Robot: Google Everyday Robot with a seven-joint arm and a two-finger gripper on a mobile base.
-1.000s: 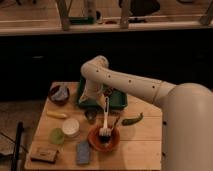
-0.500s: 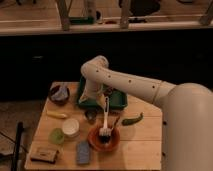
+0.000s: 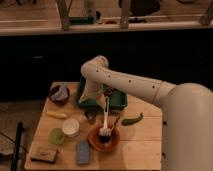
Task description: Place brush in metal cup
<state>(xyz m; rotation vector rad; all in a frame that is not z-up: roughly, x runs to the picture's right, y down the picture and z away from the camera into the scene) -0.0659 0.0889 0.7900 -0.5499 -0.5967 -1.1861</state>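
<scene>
The brush (image 3: 105, 118) is seen standing nearly upright, with its dark bristles down in the orange bowl (image 3: 95, 141) near the front middle of the table (image 3: 145, 145) and its white handle rising towards twelve o'clock. No shift can be made out against the views of a second and half a second ago: brush, arm and cups are all found in the same places. The task is therefore judged to be paused or only very slowly advanced, with the brush not yet in the cup.

The gripper (image 3: 104, 98) is placed at the top of the handle, over the near edge of the green tray (image 3: 120, 104). How far it is opened, and whether the brush is held by it, cannot be told.

The metal cup (image 3: 90, 115) is found just beside the bowl at ten o'clock from it, near the handle but apart from it. Only a short carry to the left is judged to be needed, after a lift clear of the bowl's rim.

Further out, the white cup (image 3: 70, 127) lies at nine o'clock of the bowl, and a green pepper (image 3: 132, 120) at two o'clock.
</scene>
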